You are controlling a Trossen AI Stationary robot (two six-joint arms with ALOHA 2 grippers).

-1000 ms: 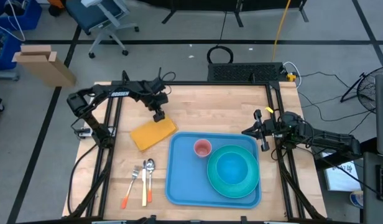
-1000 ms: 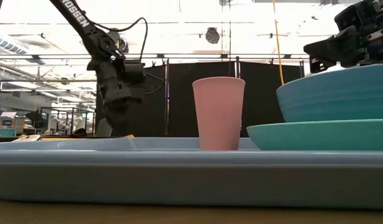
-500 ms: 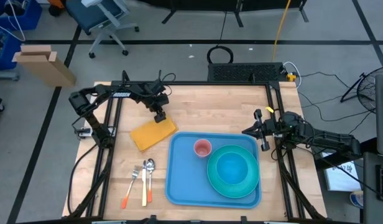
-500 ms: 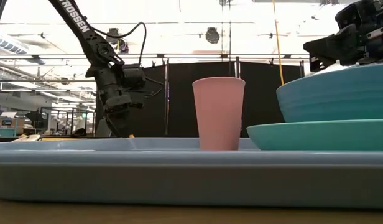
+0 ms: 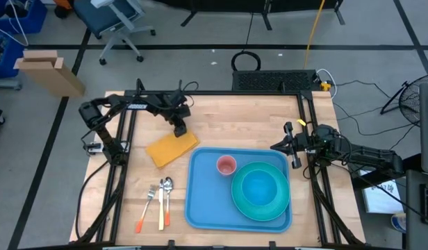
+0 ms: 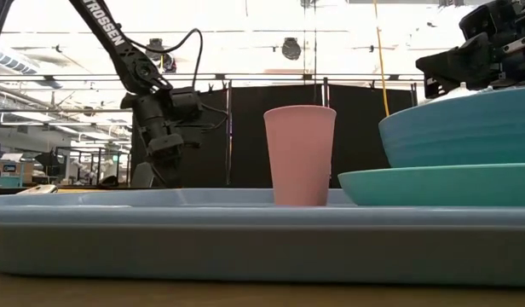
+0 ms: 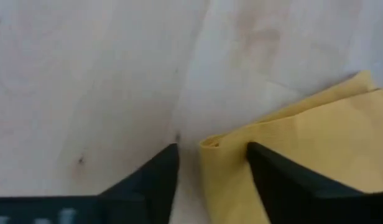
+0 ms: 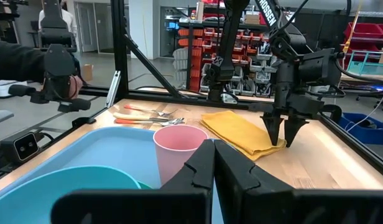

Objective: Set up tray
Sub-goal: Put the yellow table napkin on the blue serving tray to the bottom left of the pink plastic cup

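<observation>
We find the large flat blue plastic tray at table front, already bearing pink cup, teal plate and bowl. Left end effector, narrowly parted, straddles the yellow cloth napkin's corner. Cutlery remains outside. Right end effector waits closed.

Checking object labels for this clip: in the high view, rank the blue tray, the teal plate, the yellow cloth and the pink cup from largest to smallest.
1. Blue tray, clearly the largest.
2. Teal plate, with a bowl sitting on it.
3. Yellow cloth.
4. Pink cup, the smallest.
All four lie at about table height under the overhead camera, so nearness barely skews the order.
</observation>
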